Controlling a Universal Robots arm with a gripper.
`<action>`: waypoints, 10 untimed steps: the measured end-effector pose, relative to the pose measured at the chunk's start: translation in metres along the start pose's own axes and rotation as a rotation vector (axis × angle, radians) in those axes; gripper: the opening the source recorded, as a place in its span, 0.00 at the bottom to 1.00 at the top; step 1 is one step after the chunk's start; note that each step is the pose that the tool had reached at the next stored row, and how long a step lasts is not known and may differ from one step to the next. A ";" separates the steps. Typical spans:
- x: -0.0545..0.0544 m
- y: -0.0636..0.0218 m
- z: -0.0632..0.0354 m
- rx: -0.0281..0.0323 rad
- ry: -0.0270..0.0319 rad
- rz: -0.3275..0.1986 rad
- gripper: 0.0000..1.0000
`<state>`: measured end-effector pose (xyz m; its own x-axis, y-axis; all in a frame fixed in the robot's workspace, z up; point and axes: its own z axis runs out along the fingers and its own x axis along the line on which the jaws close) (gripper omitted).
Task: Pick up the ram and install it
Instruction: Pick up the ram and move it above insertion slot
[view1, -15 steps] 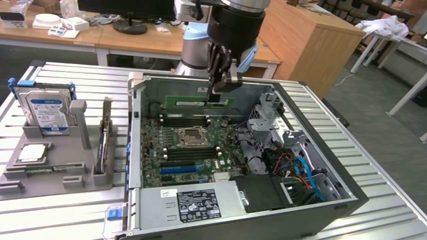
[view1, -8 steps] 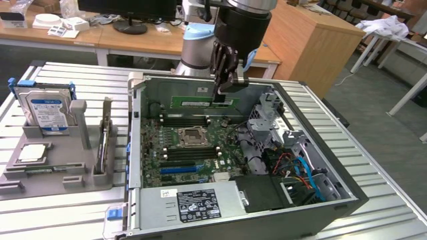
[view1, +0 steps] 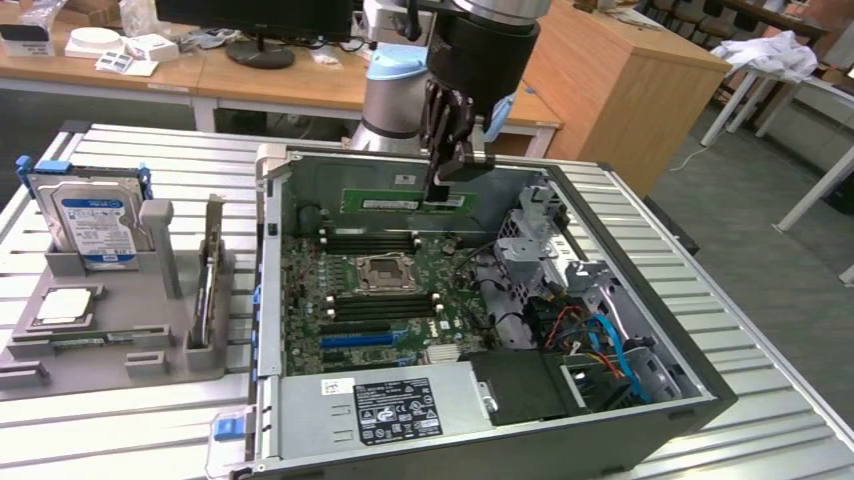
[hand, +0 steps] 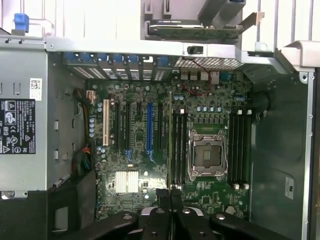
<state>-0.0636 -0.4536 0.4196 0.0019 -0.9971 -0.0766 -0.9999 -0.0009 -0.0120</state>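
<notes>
Black two-finger gripper (hand: 170, 193) clamped shut on long slim green circuit-board ram (view1: 387, 200) | ram held level above green motherboard (view1: 347, 300) | inside open grey metal computer case (view1: 694, 400)

You are looking past the ribbed silver metal counter (view1: 747, 330) at light wooden desks (view1: 601, 80) standing on a dull grey floor (view1: 747, 190).

Grey robot arm w/ light-blue joint cap (view1: 395, 90) hangs from above. Its black cylindrical wrist section (view1: 489, 45) is approx. vertical. The black metal jaws point straight down, almost fully closed, fingers (hand: 162, 201) nearly touching. They grip a long slim green circuit-board stick (view1: 407, 200) by its top edge, held level.
</notes>
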 end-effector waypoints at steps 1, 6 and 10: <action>-0.002 0.0000 0.0002 0.0000 -0.0003 0.000 0.11; -0.010 0.0000 0.0015 0.0000 -0.0025 0.000 0.11; -0.016 0.0000 0.0025 -0.0001 -0.0042 0.000 0.11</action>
<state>-0.0636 -0.4371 0.4184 0.0019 -0.9967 -0.0808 -0.9999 -0.0009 -0.0120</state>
